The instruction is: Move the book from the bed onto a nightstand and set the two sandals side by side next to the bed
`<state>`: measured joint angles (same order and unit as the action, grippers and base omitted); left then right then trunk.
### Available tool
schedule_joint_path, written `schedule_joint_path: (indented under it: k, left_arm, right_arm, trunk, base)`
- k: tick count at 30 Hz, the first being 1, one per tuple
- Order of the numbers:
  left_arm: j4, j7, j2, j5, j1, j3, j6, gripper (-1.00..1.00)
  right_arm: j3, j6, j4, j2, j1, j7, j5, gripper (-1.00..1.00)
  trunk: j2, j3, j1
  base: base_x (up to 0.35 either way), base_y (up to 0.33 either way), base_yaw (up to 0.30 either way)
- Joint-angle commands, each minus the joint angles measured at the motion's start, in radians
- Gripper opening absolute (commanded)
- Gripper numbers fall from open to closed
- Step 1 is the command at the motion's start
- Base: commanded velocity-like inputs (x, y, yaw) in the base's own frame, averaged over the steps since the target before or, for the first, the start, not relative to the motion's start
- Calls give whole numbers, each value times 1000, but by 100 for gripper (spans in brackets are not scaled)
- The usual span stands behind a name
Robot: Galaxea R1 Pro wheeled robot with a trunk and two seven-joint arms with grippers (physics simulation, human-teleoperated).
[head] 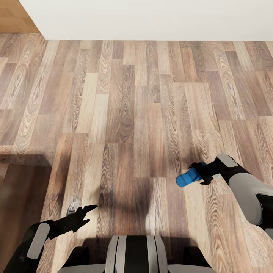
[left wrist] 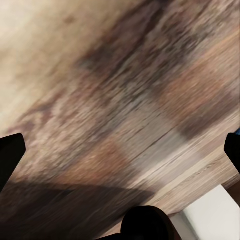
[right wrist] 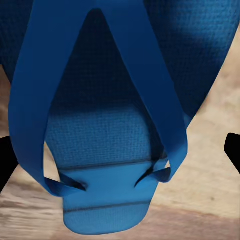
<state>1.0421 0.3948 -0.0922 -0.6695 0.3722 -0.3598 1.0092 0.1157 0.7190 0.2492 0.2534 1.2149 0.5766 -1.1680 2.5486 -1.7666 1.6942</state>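
Blue sandal [head: 188, 177] between open right gripper [head: 197, 172] jaws on the wood-plank floor [head: 136, 113]; left gripper [head: 81, 214] jaws spread, empty.

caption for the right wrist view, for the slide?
Close-up of a blue sandal with its thong straps, lying between the right gripper's open dark fingertips on the wood-plank floor.

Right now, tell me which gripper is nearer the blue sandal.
Right. The right gripper has its open fingers around the blue sandal, which lies on the wood floor. The left gripper hangs open and empty on the other side of the robot, well away from it.
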Motion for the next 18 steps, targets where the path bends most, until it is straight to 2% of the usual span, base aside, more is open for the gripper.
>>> schedule_joint_path:
  k: [1,2,18]
  left_arm:
    - [0,8,0,7,1,-2,5,100]
    - [0,8,0,7,1,-2,5,100]
    - [0,8,0,7,1,-2,5,100]
  right_arm:
    - [5,2,2,0,0,9,-5,100]
    - [5,2,2,0,0,9,-5,-100]
    - [5,2,5,0,0,9,-2,-100]
  trunk:
    - [0,0,0]
    - [0,0,0]
    - [0,0,0]
  base:
    - [0,0,0]
    - [0,0,0]
    - [0,0,0]
